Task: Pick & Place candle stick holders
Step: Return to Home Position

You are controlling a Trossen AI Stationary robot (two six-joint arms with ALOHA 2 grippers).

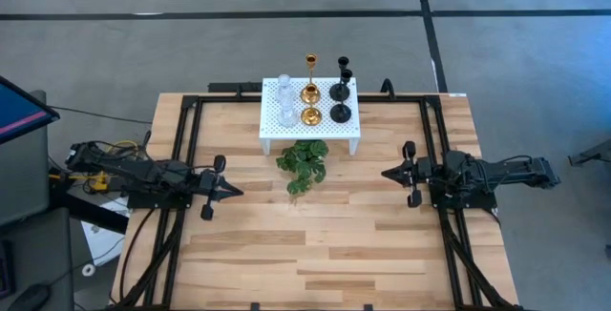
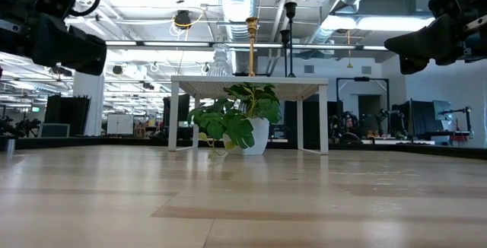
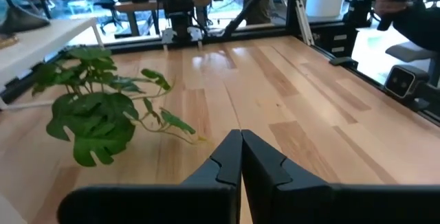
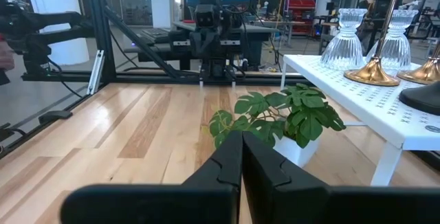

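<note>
Six holders all sit on the white stand [image 1: 272, 128], which is at the middle of the surface's [image 1: 315, 244] far edge. They form three columns of two. The glass holders [image 1: 284, 87] [image 1: 286, 113] are on the stand's left side, just beside each other. The gold holders [image 1: 310, 74] [image 1: 311, 116] are in the middle, with the tall-stemmed one at the stand's far edge and the squat one at its near edge. The black holders [image 1: 342, 84] [image 1: 341, 113] are on the stand's right side, tall one near and squat one far. None is on the bare surface. The plant [image 1: 304, 163] is in a white pot just in front of the stand's near edge, toward the surface centre, with some leaves under the stand top in the low view. The left gripper [image 1: 235, 193] is by the left edge and points toward the centre, fingers pressed together, holding nothing. The right gripper [image 1: 389, 172] is by the right edge and points toward the centre, fingers also pressed together and empty. Both are well apart from the stand and plant, and the low view shows both raised off the surface.
</note>
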